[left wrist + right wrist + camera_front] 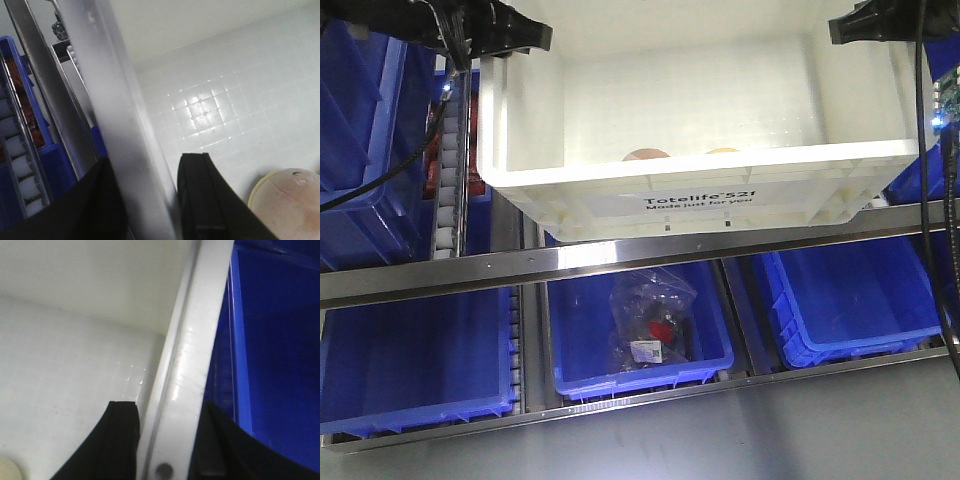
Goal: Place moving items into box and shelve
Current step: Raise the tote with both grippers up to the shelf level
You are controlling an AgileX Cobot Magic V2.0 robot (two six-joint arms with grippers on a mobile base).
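Note:
The white box (700, 190), printed "Totelife 521", hangs tilted just above the shelf rail, held by both arms. My left gripper (510, 40) is shut on its left rim, one finger (200, 195) inside the box and the other outside, with the rim (120, 125) between them. My right gripper (865, 25) is shut on the right rim (190, 350) in the same way. Two moving items lie on the box floor: a pinkish-brown ball (645, 154) (290, 200) and a pale cream one (723, 151), whose edge shows in the right wrist view (7, 470).
A steel shelf rail (620, 262) runs under the box. Below it stand three blue bins; the middle one (580, 350) holds a clear crinkled bag (655, 320) with red contents. A roller track (448, 190) and blue bins (370, 130) flank the left; another blue bin (280, 340) is close on the right.

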